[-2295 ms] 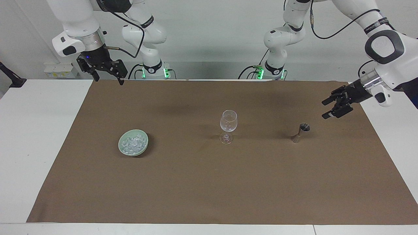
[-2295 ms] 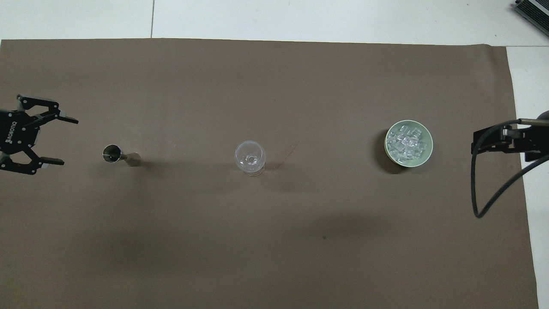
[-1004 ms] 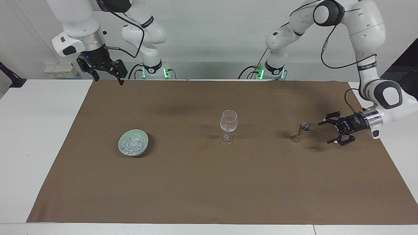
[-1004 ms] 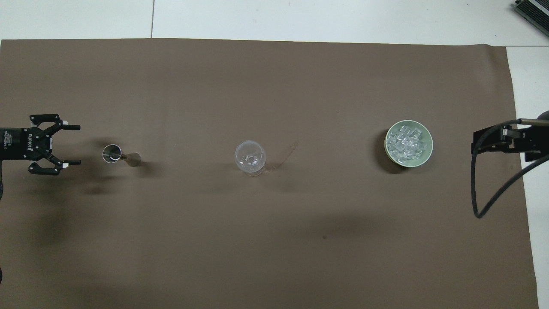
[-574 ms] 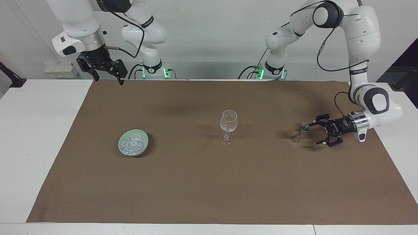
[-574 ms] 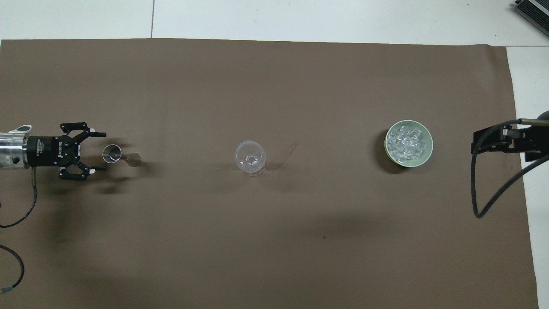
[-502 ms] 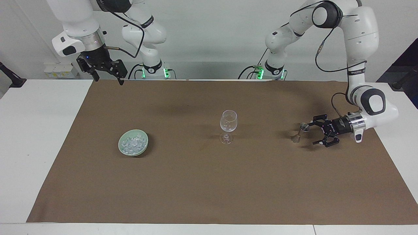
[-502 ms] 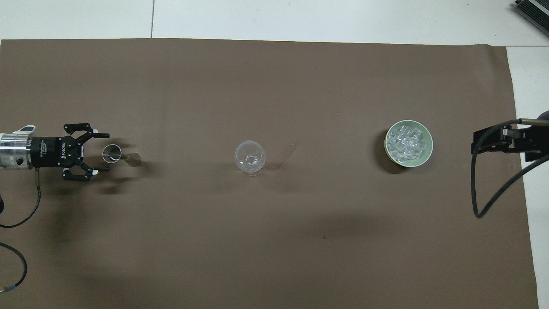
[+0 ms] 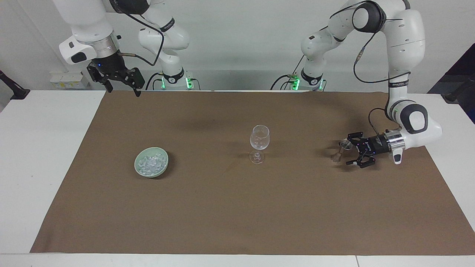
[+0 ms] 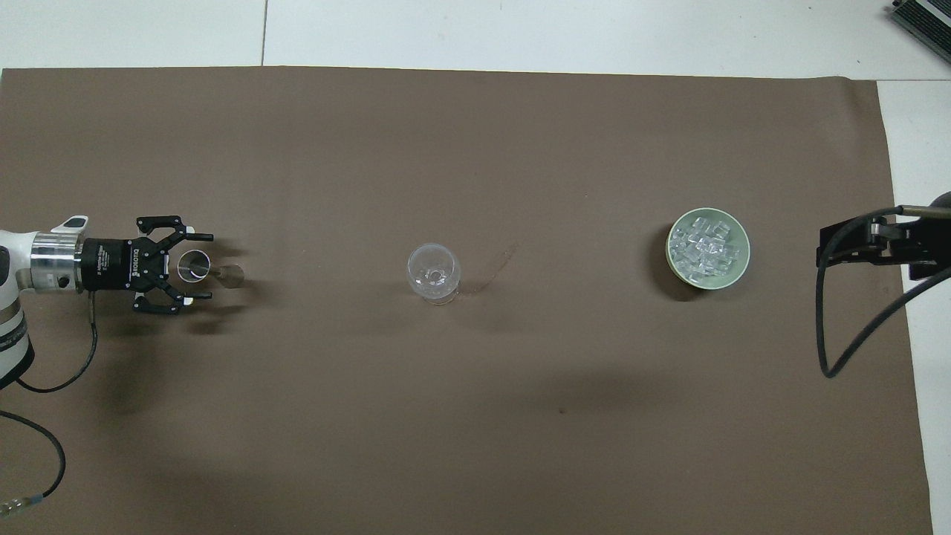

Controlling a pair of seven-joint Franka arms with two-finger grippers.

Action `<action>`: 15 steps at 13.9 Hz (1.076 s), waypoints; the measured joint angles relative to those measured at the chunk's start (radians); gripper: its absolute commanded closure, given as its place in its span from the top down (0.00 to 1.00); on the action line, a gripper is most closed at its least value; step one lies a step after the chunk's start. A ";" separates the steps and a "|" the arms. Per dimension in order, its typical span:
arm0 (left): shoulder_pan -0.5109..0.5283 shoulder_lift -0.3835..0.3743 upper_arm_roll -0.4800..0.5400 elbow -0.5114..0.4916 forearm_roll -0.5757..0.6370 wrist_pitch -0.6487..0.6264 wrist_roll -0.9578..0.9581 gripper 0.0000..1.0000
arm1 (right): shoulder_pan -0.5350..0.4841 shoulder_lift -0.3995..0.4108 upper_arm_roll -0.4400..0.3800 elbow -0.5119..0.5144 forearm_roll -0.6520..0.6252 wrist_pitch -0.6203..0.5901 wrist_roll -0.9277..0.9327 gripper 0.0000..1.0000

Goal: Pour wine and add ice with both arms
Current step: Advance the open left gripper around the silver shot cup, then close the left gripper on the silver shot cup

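My left gripper (image 9: pixel 348 152) lies sideways, fingers apart around the metal measuring cup (image 9: pixel 340 150) to grasp it, while my right gripper (image 9: pixel 120 86) waits open.

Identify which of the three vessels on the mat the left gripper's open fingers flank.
The metal jigger, at the left arm's end; the left gripper straddles its cup. The wine glass and ice bowl stand unattended.

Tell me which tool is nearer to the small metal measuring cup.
Left. The left tool is open, level with the measuring cup, one finger on each side of it. The right tool waits raised at the other end of the table, nearer the ice bowl.
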 measured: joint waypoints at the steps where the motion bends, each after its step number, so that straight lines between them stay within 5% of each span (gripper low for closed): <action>1: 0.000 0.000 0.000 -0.004 -0.001 0.000 0.011 1.00 | 0.000 0.000 0.000 0.000 0.000 0.000 0.000 1.00; 6: 0.000 -0.003 0.000 -0.013 -0.002 0.000 0.025 1.00 | 0.000 0.000 0.000 0.000 0.000 0.000 0.000 1.00; 8: 0.000 -0.007 0.000 -0.020 -0.002 0.000 0.026 0.94 | 0.000 0.000 0.000 0.000 0.000 0.000 0.000 1.00; 11: 0.000 -0.008 0.000 -0.021 -0.004 0.000 0.027 0.70 | 0.000 0.000 0.000 0.000 0.000 0.000 0.000 1.00; 15: 0.000 -0.008 0.000 -0.022 -0.006 0.000 0.028 0.62 | 0.000 0.000 0.000 0.000 0.000 0.000 0.000 1.00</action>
